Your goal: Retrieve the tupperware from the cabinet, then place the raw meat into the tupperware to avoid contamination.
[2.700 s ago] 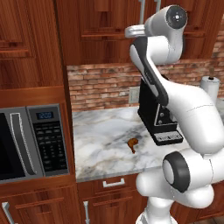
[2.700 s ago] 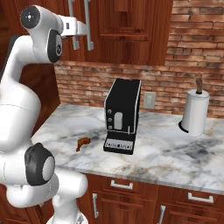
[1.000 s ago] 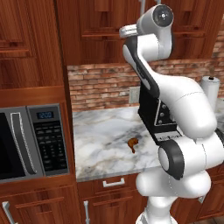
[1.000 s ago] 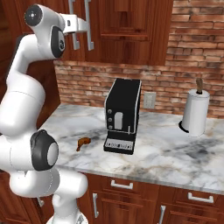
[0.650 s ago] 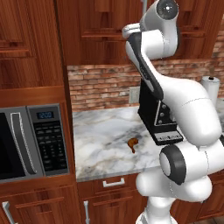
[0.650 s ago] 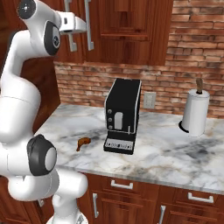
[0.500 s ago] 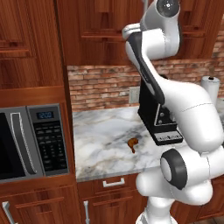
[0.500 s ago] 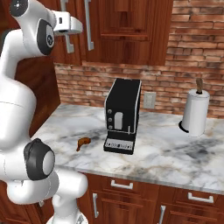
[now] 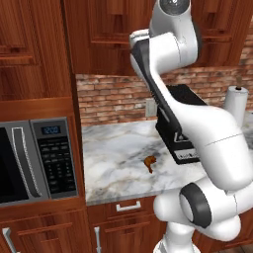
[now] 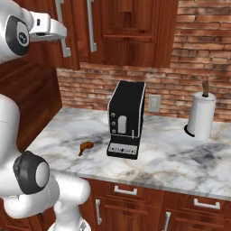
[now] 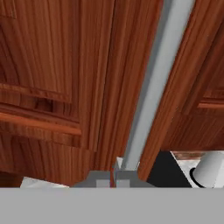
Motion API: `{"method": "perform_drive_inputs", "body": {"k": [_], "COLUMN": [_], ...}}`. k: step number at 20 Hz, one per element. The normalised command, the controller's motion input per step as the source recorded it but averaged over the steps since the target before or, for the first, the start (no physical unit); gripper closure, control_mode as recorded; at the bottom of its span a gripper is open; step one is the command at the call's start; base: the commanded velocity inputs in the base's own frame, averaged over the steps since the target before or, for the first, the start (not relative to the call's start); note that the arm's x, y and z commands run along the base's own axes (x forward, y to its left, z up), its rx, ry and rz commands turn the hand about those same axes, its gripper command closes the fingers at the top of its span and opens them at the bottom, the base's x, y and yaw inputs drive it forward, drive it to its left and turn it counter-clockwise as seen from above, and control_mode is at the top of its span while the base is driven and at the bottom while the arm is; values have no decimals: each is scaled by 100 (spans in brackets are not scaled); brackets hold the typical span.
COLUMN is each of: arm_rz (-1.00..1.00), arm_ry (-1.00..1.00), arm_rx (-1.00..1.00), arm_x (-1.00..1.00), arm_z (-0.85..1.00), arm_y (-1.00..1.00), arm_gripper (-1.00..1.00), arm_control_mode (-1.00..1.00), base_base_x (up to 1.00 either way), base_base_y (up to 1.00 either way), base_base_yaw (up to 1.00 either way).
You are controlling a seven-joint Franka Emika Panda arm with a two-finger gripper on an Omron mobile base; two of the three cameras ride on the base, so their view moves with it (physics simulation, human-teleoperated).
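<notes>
From the left base view we see the glossy white arm rising past the cabinet (image 9: pixel 106 37), whose dark reddish-brown wood has raised panels. Below it lies the marbled grey-and-white surface (image 9: pixel 116 158), smooth and veined, with the raw meat (image 9: pixel 149 161) lying on it as a small reddish-brown drumstick shape, just left of the boxy black coffee machine (image 9: pixel 184 148). A steel-faced microwave (image 9: pixel 34 160) sits in the wood wall to the left, and a brick wall (image 9: pixel 111 99) of rough red blocks backs the surface.

From the right base view the hand (image 10: pixel 64 30) reaches the cabinet's leftmost silver bar handle (image 10: pixel 63 31), a long straight vertical rod; a second like bar (image 10: pixel 90 27) hangs just to its right. The meat lies on the marble near the coffee machine's left front corner, apart from it. A white cylindrical paper towel roll (image 10: pixel 200 116) stands well to the right.

In the hand view the smooth grey bar runs up from behind the right fingertip, against grained wood. The hand is closed narrow, and it isn't clamped on the bar, which stands just to the right of the gap.
</notes>
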Motion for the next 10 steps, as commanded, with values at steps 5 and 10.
{"method": "perform_drive_inputs", "body": {"k": [5, 10], "arm_rz": [-12, -5], "arm_ry": [6, 5], "arm_rx": [0, 2], "arm_x": [-44, -32], "arm_z": [-4, 0], "arm_y": [56, -3], "arm_gripper": [100, 100], "arm_control_mode": [-100, -100], "base_base_x": [0, 0], "base_base_y": [0, 0], "base_base_yaw": [0, 0]}}
